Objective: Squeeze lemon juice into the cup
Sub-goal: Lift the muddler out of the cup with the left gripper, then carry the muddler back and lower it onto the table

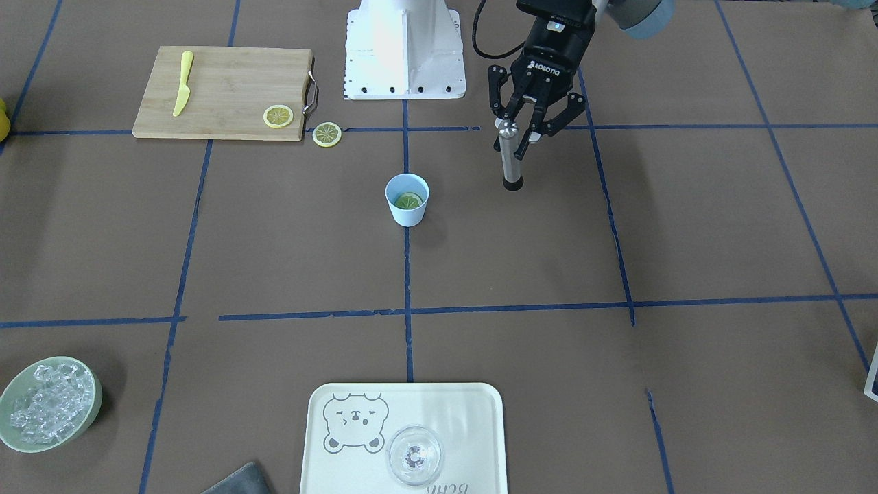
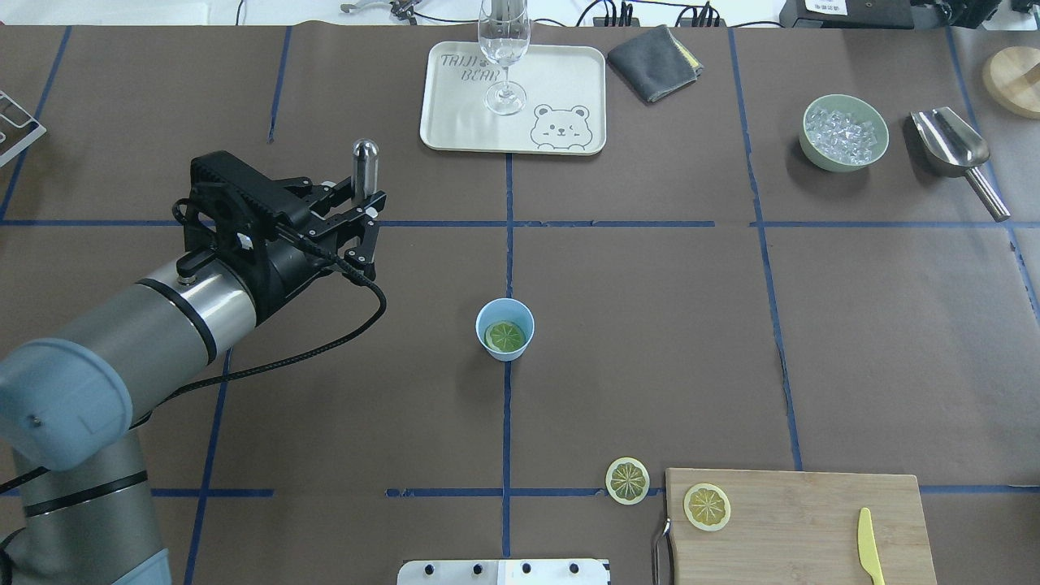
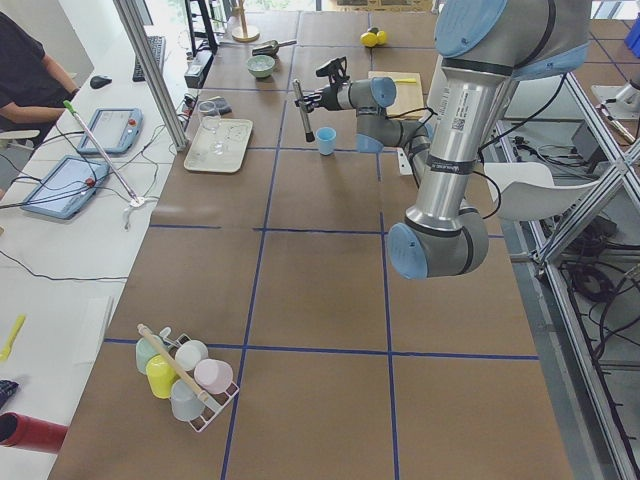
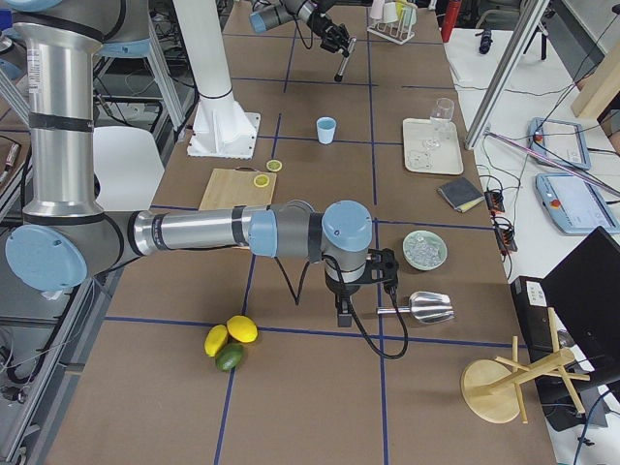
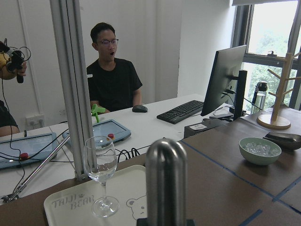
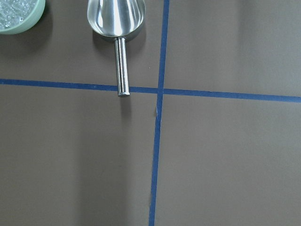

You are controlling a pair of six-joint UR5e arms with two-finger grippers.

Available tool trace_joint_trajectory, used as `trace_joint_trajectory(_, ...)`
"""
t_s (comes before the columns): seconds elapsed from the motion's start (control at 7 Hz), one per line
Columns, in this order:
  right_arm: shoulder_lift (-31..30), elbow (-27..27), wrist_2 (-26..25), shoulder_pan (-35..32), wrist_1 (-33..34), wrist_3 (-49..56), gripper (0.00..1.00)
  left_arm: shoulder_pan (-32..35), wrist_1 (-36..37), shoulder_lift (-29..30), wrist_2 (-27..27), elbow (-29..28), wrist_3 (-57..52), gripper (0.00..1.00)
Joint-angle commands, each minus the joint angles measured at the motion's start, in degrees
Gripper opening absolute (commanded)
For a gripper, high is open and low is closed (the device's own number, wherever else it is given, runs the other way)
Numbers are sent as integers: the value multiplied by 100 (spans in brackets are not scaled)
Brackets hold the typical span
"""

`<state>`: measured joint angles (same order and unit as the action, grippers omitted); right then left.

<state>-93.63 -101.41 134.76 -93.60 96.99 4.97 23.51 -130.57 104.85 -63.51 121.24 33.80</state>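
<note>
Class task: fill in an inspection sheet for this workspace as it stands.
Surface: brown table, blue tape grid.
Job's things: cup upright, mid-table, lemon slice inside; second slice on cutting board, third slice on table beside it.
Clutter: knife on board; glass on tray; ice bowl; scoop; grey cloth.
Grippers: left tool straddles upright metal cylinder, grip unclear; right tool hangs by scoop's handle, state unclear.
Cables: black cable loops from left wrist over table.
Surroundings: seated operator, monitor, keyboard beyond far edge.

Knife lies on board; glass stands on tray; ice fills green bowl.
</note>
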Motion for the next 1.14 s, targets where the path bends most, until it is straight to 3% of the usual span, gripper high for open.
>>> trace_joint_trajectory(0.0, 11, 173, -20, 0, -5, -22, 100, 352, 1018, -183, -1173, 347, 495, 0)
trace_joint_trajectory(0.29, 56, 244, -11, 26, 4, -48, 100, 1693, 2217, -166, -3673, 550, 487, 0)
trace_joint_trajectory(0.43, 56, 245, 6, 44, 4, -49, 100, 1996, 2395, -201, -4495, 480, 487, 0)
trace_joint_trajectory(0.71, 65, 227, 15, 79, 4, -49, 100, 2095, 3183, -289, -4767, 384, 496, 0)
trace_joint_trajectory(1.0, 73, 174, 15, 79, -5, -31, 100, 2499, 3669, -288, -5256, -405, 487, 0)
